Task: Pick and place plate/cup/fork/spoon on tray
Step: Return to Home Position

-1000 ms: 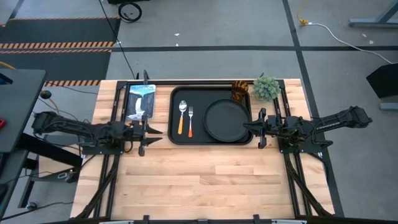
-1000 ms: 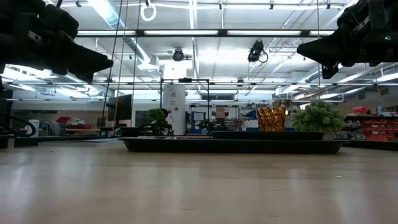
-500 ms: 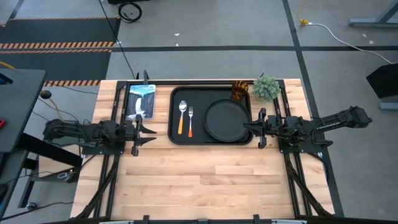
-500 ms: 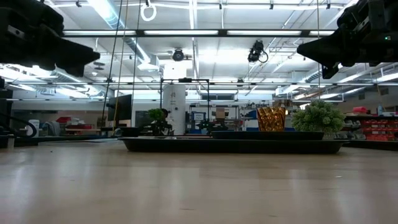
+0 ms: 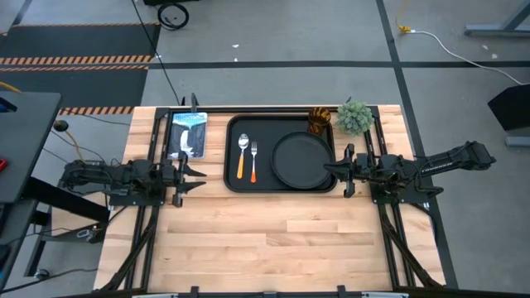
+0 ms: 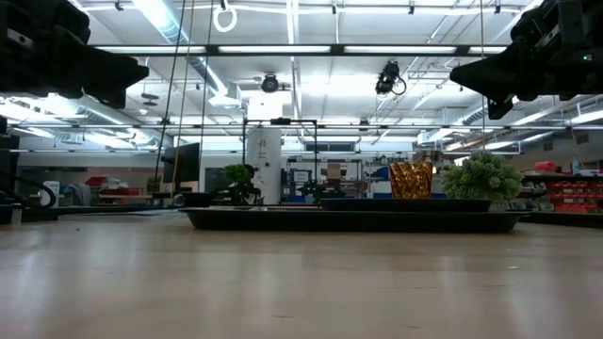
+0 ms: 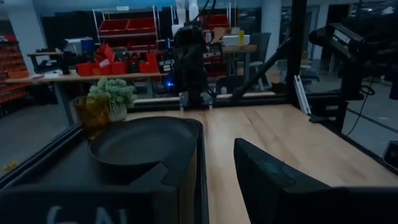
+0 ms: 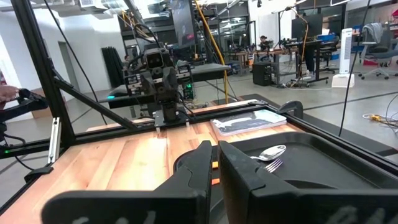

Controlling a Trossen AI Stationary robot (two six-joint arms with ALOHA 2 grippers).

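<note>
The black tray (image 5: pixel 233 184) lies at the table's far middle. On it lie the round black plate (image 5: pixel 302 161) at its right, and the spoon (image 5: pixel 243 152) and the fork (image 5: pixel 254 157) side by side at its left. The amber cup (image 5: pixel 320 121) stands at the tray's far right corner. My left gripper (image 5: pixel 199 177) is open and empty, left of the tray and above the table; its wrist view (image 7: pixel 214 180) shows the gap. My right gripper (image 5: pixel 325 170) is shut and empty, over the tray's right edge beside the plate; it also shows in its wrist view (image 8: pixel 216 158).
A small green potted plant (image 5: pixel 354 117) stands just right of the cup, off the tray. A blue and white flat package (image 5: pixel 187 134) lies left of the tray at the far edge. Bare wooden table (image 5: pixel 273 240) stretches along the near side.
My left gripper has drawn back toward the table's left edge, away from the tray, staying open and empty. The things on the tray have not moved.
</note>
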